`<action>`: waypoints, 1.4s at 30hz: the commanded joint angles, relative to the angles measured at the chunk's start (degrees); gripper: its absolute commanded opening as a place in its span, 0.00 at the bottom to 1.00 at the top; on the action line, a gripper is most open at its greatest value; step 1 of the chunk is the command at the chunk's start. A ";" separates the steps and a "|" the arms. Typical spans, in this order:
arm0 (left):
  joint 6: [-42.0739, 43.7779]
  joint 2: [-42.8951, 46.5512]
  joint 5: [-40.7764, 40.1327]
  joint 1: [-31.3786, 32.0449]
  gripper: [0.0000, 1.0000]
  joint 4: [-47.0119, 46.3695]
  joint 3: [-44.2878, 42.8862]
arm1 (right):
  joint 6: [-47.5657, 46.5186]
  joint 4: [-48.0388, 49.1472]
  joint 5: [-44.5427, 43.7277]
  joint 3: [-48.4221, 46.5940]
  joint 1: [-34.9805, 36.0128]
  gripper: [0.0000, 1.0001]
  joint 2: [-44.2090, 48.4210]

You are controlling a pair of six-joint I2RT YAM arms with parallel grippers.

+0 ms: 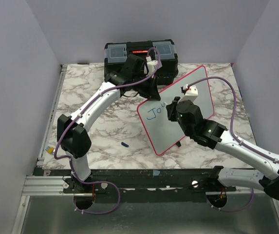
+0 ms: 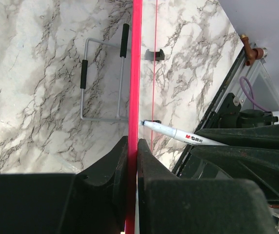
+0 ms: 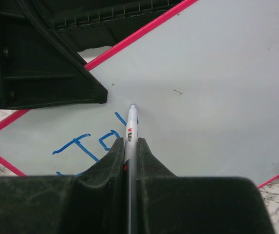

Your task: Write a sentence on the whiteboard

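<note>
Top external view: on the marble worktop (image 1: pixel 95 146) the whiteboard (image 1: pixel 155 132) stands tilted. Its red rim is pinched between the clenched fingers of the left tool (image 2: pixel 133 142), likely to brace it against pen pressure. The right tool (image 3: pixel 129 142) grips a white marker (image 3: pixel 131 122). Just ahead of it, the tip appears to touch the board beside blue letters (image 3: pixel 88 146).

A black toolbox (image 1: pixel 140 54) sits at top centre of the overhead view (clear-lidded bins at each end). A small blue object (image 1: pixel 124 144) lies on the marble table (image 1: pixel 78 83), left of centre.
</note>
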State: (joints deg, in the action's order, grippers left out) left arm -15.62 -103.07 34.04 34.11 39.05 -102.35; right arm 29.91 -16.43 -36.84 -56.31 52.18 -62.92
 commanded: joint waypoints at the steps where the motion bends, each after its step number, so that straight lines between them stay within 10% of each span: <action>1: 1.55 1.38 0.07 2.05 0.00 1.72 0.70 | -0.71 0.67 -0.88 -2.25 0.02 0.01 -1.76; 42: 1.73 1.40 -0.03 2.10 0.00 2.17 -0.14 | 4.48 -4.05 2.89 6.68 0.02 0.01 1.89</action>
State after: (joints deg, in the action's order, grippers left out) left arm -15.42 -103.07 33.65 34.11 38.98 -102.26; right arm 32.82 -17.23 -36.38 -51.83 52.18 -60.53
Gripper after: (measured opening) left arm 0.103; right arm 0.114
